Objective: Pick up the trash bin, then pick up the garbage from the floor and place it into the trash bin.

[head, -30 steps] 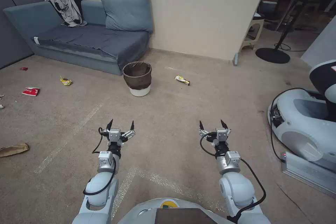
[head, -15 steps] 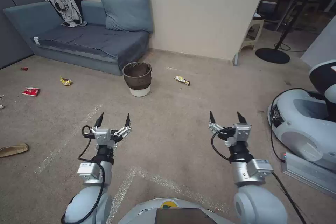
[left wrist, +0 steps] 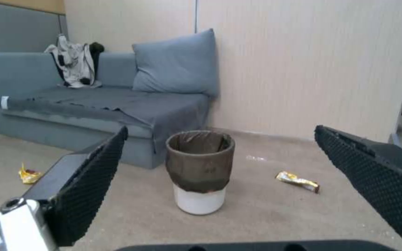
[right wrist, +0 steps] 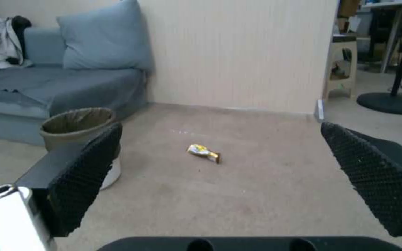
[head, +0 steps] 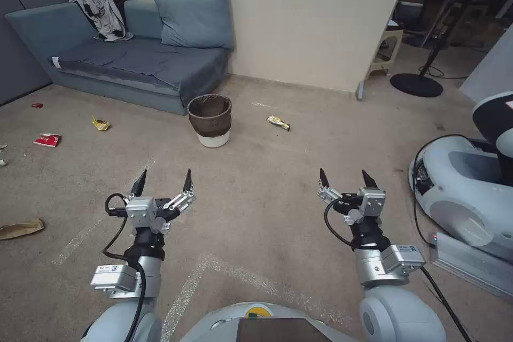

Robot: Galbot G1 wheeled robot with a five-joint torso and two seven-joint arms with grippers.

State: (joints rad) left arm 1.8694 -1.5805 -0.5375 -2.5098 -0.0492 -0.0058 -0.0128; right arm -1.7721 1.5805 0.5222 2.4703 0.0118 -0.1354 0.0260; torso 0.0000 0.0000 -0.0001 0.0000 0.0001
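Nearest me: my left gripper (head: 163, 180) and right gripper (head: 346, 178), both raised over bare beige carpet (head: 256, 192), jaws spread wide, nothing between them; finger pads (left wrist: 91, 181) black, knurled. Ahead, well apart from both: the trash bin (head: 210, 120), round, white plastic, tapering down, crinkled brown bag folded over rim, upright by the sofa's (head: 123, 59) corner. Yellow wrapper (head: 278, 122) to its right, crumpled. Head view adds leftward litter: second yellow wrapper (head: 100, 124), red-and-white packet (head: 47, 140), brown paper bag (head: 20, 228).
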